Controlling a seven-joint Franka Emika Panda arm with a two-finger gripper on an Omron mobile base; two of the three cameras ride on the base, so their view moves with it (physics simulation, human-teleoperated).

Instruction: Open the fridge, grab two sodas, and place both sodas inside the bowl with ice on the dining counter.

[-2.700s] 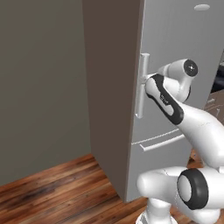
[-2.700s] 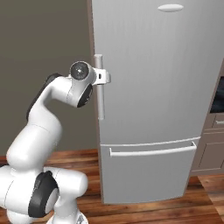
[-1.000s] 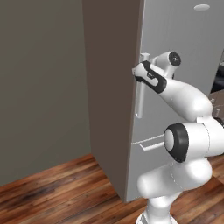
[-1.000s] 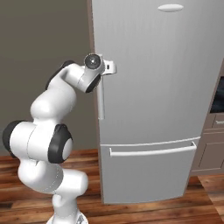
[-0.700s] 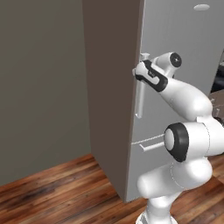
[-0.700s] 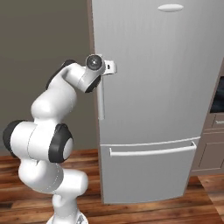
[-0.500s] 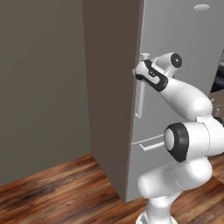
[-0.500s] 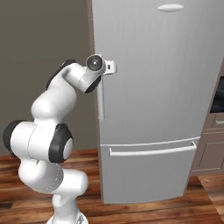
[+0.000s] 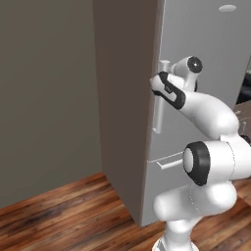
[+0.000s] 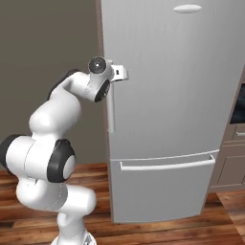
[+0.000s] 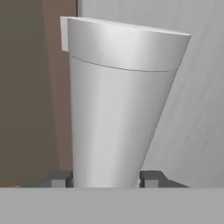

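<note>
The gripper (image 11: pixel 105 178) sits at the upper end of the fridge's (image 10: pixel 182 95) vertical silver handle (image 11: pixel 113 109), one dark fingertip (image 11: pixel 59 178) against each side of the bar, apparently gripping it. The door looks very slightly ajar, with the lower drawer (image 10: pixel 162 189) beneath and wooden floor (image 9: pixel 59 215) below.

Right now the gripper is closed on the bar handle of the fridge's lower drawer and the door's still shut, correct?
Not quite. The gripper is on the vertical handle of the fridge upper door, near its top, not the drawer bar. The right base view shows this; the hand view shows the fingertips either side of it. The door is very slightly ajar.
</note>
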